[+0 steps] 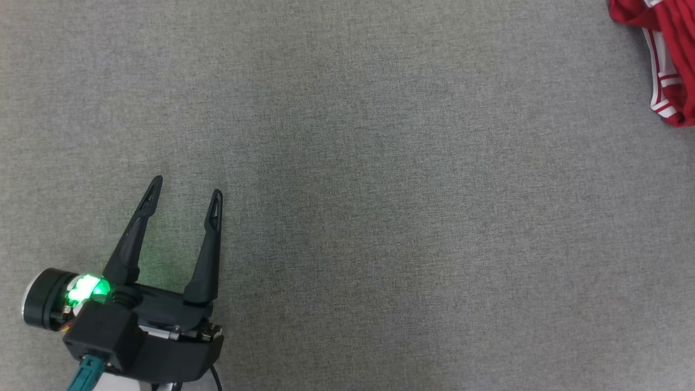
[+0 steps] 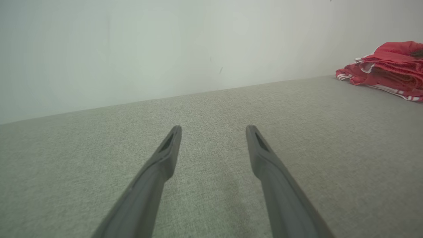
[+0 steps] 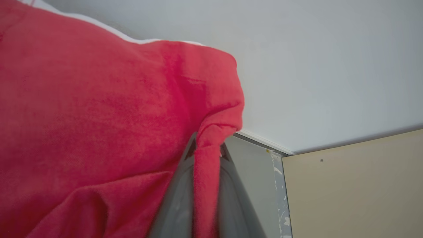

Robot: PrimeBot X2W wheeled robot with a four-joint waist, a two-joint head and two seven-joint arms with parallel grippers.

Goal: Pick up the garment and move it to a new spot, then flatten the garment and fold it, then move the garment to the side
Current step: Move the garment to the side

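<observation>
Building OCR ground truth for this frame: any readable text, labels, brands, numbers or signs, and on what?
No readable text.
red garment: white stripes, no print or tag visible.
left claw: open, green light on its body, no legible marking.
right claw: shut on the red garment, no marking.
grey surface, wall, beige panel: no lettering.

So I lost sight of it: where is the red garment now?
The red garment lies at the head view's top right corner, on the grey surface, far from the open left gripper; the right gripper pinches a fold of it.
</observation>
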